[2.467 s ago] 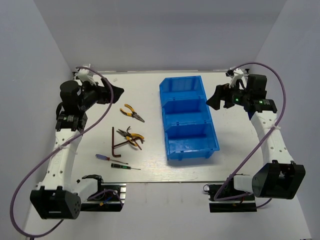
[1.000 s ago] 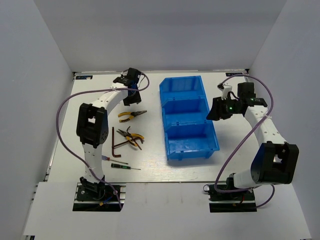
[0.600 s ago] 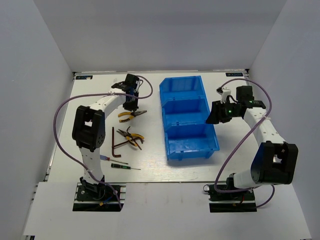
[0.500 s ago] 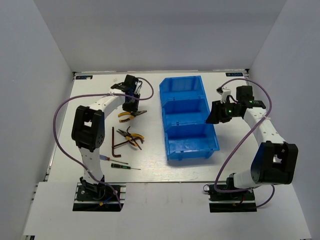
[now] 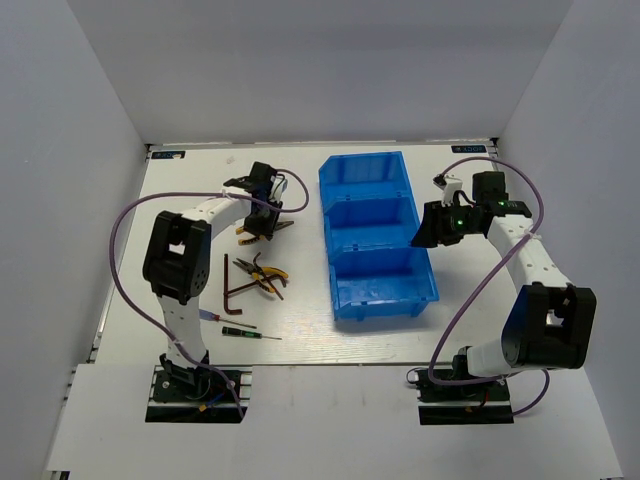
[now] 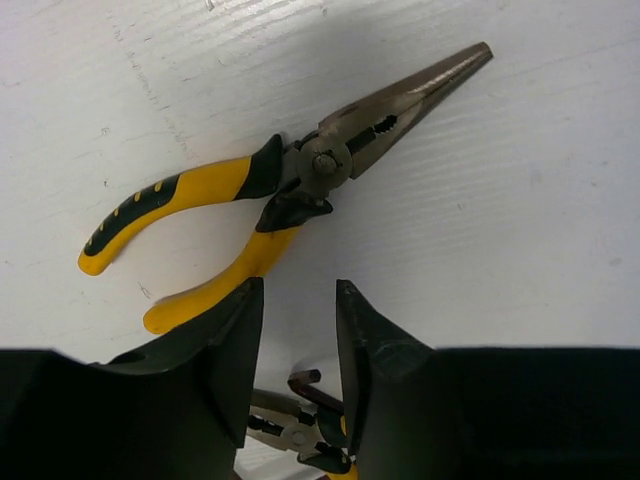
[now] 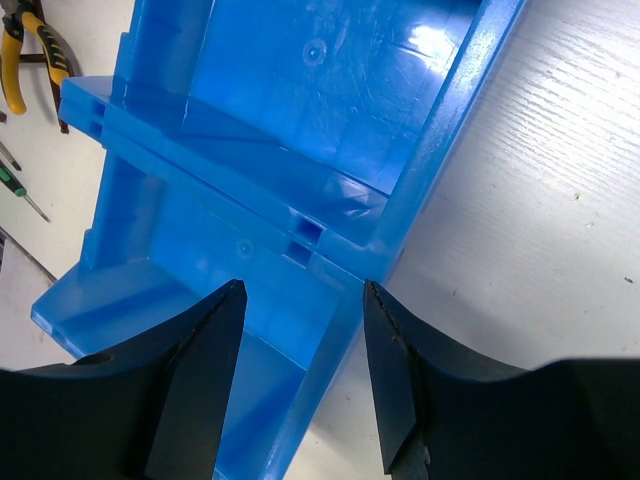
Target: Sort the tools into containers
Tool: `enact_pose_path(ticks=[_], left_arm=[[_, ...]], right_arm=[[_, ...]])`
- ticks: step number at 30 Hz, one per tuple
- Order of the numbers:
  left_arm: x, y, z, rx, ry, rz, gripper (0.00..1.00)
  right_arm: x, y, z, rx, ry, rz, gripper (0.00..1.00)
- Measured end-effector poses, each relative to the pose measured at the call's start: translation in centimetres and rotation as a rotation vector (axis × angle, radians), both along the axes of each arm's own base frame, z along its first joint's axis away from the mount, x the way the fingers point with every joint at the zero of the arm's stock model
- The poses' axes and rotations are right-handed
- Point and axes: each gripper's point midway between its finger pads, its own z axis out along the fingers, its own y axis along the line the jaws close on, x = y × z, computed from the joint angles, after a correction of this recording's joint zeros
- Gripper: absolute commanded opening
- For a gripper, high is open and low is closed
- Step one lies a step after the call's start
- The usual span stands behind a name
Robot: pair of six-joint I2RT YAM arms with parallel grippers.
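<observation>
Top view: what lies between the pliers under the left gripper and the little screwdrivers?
Another yellow-handled pliers and three dark brown L-shaped hex keys, in the top view.

No legible txt; corner stickers (image 5: 168,154) on table (image 5: 300,345) too small.

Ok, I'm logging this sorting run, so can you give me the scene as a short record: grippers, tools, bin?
left gripper: open, just over the far pliers' handles, nothing between its fingers
right gripper: open, above the bin's right wall
far pliers: flat on the table, closed
second pliers: on table, left of bin
hex keys: beside second pliers
blue screwdriver, black screwdriver: nearest the arm bases
bin: three compartments, no tools seen inside
</observation>
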Motion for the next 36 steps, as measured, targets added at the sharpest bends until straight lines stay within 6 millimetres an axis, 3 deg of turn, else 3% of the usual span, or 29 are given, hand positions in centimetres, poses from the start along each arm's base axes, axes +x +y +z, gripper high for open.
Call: enact_pose_path(ticks=[8, 11, 20, 24, 29, 33, 36], left_arm=[[0.4, 0.6, -0.9, 0.048, -0.005, 0.003, 0.42], [0.6, 0.7, -1.0, 0.059, -0.012, -0.004, 0.48], [2.4, 0.0, 2.5, 0.028, -0.114, -0.029, 0.50], [3.3, -0.3, 3.1, 0.023, -0.137, -0.039, 0.57], [6.0, -0.6, 3.7, 0.022, -0.157, 0.000, 0.59], [8.1, -0.3, 3.2, 0.003, -0.145, 0.118, 0.44], [8.2, 0.3, 2.3, 0.003, -0.110, 0.240, 0.40]], right_arm=[[-0.8, 0.0, -0.1, 0.000, -0.001, 0.000, 0.57], [-0.9, -0.1, -0.1, -0.001, 0.000, -0.003, 0.57], [-1.1, -0.2, -0.3, -0.001, 0.003, -0.003, 0.57], [-1.1, -0.2, -0.3, -0.001, 0.003, -0.004, 0.57], [-1.1, -0.2, -0.3, -0.002, 0.003, -0.003, 0.57], [-1.2, -0.2, -0.5, -0.003, 0.002, -0.001, 0.57], [-1.2, -0.2, -0.5, -0.003, 0.003, -0.002, 0.57]])
